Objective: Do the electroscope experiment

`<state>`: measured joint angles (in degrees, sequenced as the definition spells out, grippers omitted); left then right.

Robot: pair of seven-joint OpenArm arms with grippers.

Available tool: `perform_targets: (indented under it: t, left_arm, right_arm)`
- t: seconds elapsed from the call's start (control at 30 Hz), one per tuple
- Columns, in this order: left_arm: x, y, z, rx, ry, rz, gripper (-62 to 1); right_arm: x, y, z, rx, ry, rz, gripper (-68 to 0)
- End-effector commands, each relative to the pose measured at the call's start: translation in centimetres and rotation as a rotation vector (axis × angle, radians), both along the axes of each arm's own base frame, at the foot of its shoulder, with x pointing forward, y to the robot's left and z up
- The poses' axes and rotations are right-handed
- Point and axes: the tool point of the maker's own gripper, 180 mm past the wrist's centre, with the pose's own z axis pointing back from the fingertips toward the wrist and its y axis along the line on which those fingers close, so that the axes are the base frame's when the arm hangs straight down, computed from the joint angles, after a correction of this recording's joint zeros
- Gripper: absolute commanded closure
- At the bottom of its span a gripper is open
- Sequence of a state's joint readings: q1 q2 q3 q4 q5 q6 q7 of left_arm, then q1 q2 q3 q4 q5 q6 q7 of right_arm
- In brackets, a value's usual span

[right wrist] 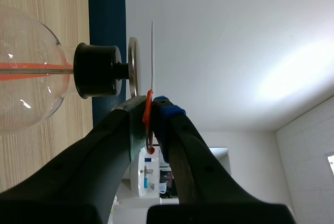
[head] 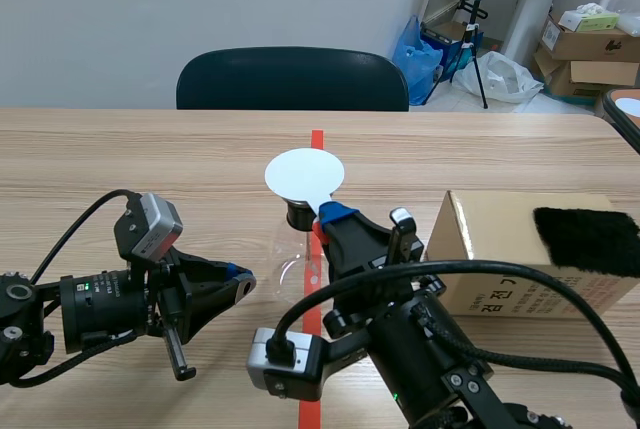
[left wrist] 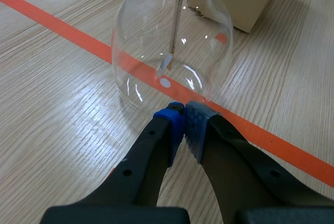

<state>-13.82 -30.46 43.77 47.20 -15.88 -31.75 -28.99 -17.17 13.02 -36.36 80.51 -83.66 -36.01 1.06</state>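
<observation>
- The electroscope stands at the middle of the desk. Its thin glass looks fragile and slippery, so I would hold it at the black stopper.
- The right end effector pinches the light white disc by its red handle.
- The left end effector is closed and empty, beside the glass.

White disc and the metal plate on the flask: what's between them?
Nothing. The right wrist view shows an empty gap between the white disc and the metal plate.
</observation>
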Motion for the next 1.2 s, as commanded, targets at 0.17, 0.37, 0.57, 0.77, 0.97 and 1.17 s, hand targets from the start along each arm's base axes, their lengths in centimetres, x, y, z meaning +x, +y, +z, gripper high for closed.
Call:
perform_targets:
  t: [0.17, 0.37, 0.57, 0.77, 0.97, 1.17]
  left_arm:
    - [0.3, -0.7, 1.1, -0.042, -0.021, -0.005, -4.1]
    - [0.3, -0.7, 1.1, -0.042, -0.021, -0.005, -4.1]
    - [0.3, -0.7, 1.1, -0.042, -0.021, -0.005, -4.1]
    - [0.3, -0.7, 1.1, -0.042, -0.021, -0.005, -4.1]
    - [0.3, -0.7, 1.1, -0.042, -0.021, -0.005, -4.1]
    - [0.3, -0.7, 1.1, -0.042, -0.021, -0.005, -4.1]
  right_arm:
    - [0.6, -0.1, 1.3, 0.013, -0.043, -0.003, -1.3]
    - [0.8, -0.4, 1.3, 0.016, -0.043, -0.024, -1.3]
    - [1.8, -2.2, 1.4, 0.029, -0.041, -0.138, -1.3]
    - [2.8, -5.2, 1.5, 0.049, -0.037, -0.313, -1.3]
    - [3.3, -7.7, 1.5, 0.064, -0.035, -0.449, -1.3]
    - [3.4, -9.4, 1.5, 0.075, -0.033, -0.544, -1.3]
